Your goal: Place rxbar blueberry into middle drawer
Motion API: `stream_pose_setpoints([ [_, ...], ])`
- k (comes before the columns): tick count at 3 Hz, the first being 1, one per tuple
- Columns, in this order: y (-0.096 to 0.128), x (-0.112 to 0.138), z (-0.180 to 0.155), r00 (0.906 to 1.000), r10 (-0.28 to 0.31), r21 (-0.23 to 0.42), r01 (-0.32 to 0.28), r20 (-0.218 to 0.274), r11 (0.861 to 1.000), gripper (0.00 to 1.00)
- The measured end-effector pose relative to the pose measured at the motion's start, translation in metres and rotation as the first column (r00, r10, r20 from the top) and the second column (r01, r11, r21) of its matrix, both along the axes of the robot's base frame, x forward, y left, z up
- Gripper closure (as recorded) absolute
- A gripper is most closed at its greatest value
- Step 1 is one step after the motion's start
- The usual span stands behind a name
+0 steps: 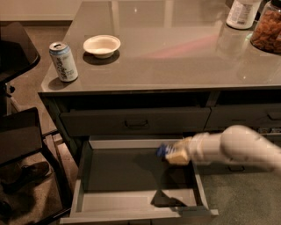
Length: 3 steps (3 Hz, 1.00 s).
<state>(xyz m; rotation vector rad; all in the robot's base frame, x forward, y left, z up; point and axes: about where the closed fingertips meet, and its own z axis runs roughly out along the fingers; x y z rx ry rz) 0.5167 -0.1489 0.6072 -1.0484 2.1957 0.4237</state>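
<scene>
One gripper (174,154) in view, on a pale arm (246,147) that enters from 3 o'clock and reaches level across the right side of the open middle drawer (78,193).

- Hold: the tan fingers are opening to release the rxbar blueberry (161,150). The bar's dark blue end sticks out of the gripper toward 9 o'clock. The rest of the wrapper is hidden by the gripper.
- Position of bar: above the drawer's grey floor, in the rear right part of the box, near the back wall at 12 o'clock. I cannot tell whether it touches the floor, but it looks to hang clear of it.
- Drawer: pulled well out toward 6 o'clock, pale inner walls showing. A dark patch lies on the floor near the front wall at 5 o'clock of the gripper; whether shadow or object I cannot tell.
- Above it: upper drawer (136,123), closed, handle at centre.
- Countertop (175,52): soda can (63,61) at 10 o'clock of the frame, white bowl (102,45) just beside it at its 2 o'clock, a bottle (242,13) and a jar (268,30) at 1 to 2 o'clock. None bear on the task.

Reasoning: the sideways approach keeps the arm under the countertop's overhang while the bar is inside the drawer's footprint. The step in hand reads as the release itself.

Risk: releasing from a height could let the slick wrapper slide or bounce.
</scene>
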Motion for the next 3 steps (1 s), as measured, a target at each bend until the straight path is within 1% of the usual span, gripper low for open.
stream_pose_setpoints([
  [1,0.011,0.002,0.172,0.9743,0.048,0.051,-0.061,0.22,0.997,0.35],
  [2,-0.012,-0.019,0.258,0.9476,0.047,0.095,-0.081,0.316,0.992,0.11],
  [3,-0.02,-0.027,0.26,0.9539,0.067,0.123,-0.107,0.292,0.987,0.1],
])
